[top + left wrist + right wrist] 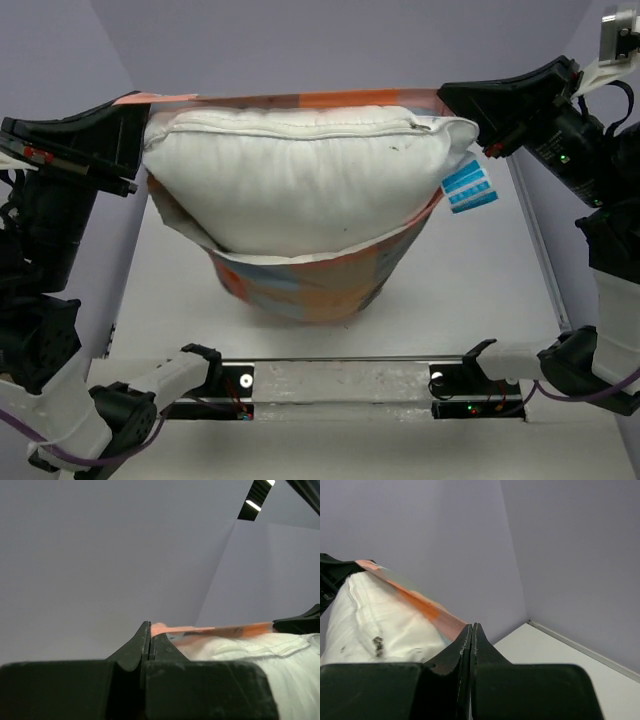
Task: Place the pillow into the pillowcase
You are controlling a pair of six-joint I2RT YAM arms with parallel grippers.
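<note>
The left gripper [138, 150] and right gripper [448, 97] are each clamped on the raised far rim of the thin orange, blue and grey-brown checked pillowcase [310, 288], pulling it taut between them. The plump plain white pillow [300, 185] hangs half inside, probably so its weight settles it deeper.

The pillow [300, 175] lies lengthwise across the middle of the scene, above the table [470, 290]. Its lower part sits inside the pillowcase [310, 285] and its upper part sticks out of the opening. The pillowcase's far edge runs behind the pillow, stretched between 2 grippers. The left gripper [143, 128] pinches it at the pillow's left end, the right gripper [447, 98] at its right end. A tag [468, 187] hangs at the pillow's right corner, just below the right gripper.
</note>
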